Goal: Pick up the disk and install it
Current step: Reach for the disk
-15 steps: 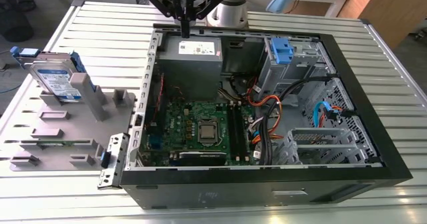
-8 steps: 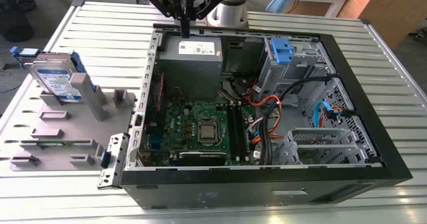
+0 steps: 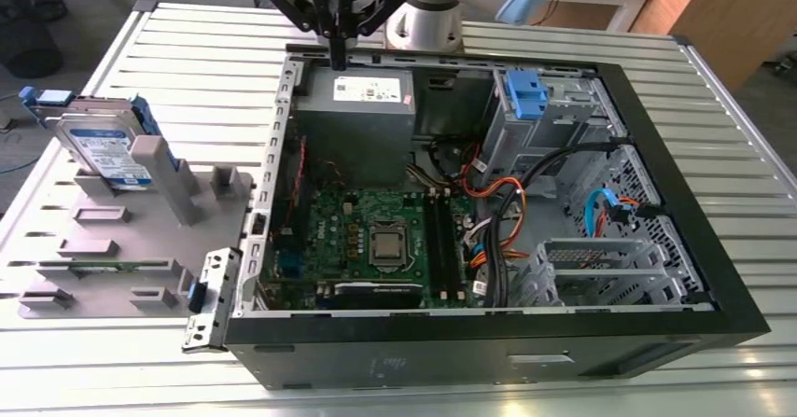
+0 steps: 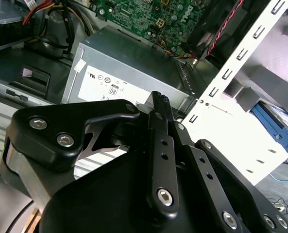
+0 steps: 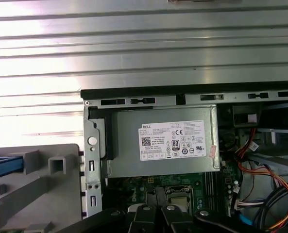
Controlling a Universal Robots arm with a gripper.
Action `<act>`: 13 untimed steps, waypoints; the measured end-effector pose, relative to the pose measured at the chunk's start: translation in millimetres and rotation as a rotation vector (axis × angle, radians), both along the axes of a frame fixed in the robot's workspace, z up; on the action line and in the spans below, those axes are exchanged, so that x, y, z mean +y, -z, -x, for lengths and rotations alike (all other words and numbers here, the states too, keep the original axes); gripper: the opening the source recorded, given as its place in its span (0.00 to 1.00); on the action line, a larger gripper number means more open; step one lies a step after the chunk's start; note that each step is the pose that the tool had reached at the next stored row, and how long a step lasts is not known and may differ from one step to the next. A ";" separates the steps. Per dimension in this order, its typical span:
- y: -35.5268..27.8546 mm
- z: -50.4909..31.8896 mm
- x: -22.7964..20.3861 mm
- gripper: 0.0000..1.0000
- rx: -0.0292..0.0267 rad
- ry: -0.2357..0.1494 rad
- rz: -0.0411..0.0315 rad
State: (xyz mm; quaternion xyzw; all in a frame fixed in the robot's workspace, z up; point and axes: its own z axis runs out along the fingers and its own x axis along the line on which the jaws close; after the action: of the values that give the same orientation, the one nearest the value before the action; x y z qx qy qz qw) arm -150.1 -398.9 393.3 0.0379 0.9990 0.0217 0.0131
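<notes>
Disk (image 3: 106, 153): one blue-and-white label, upright in grey holder (image 3: 125, 249), well apart from jaws
Jaws: clenched, empty, near power supply (image 3: 355, 118)
Sticker (image 5: 175, 140): one, white, printed

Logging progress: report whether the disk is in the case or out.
Out: the disk stands in the grey holder outside the open case.

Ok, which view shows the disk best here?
The exterior view: the disk leans in the grey fixture at that view's left, label visible. The second wrist view catches its blue-railed corner; the first wrist view shows just a blue strip, likely its rail.
</notes>
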 end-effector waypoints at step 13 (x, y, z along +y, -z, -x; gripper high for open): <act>0.0 4.3 0.0 0.11 0.0000 0.000 0.0000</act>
State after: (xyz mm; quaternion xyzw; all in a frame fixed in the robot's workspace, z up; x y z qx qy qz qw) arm -154.5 -398.9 393.3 0.0379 0.9990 0.0217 0.0131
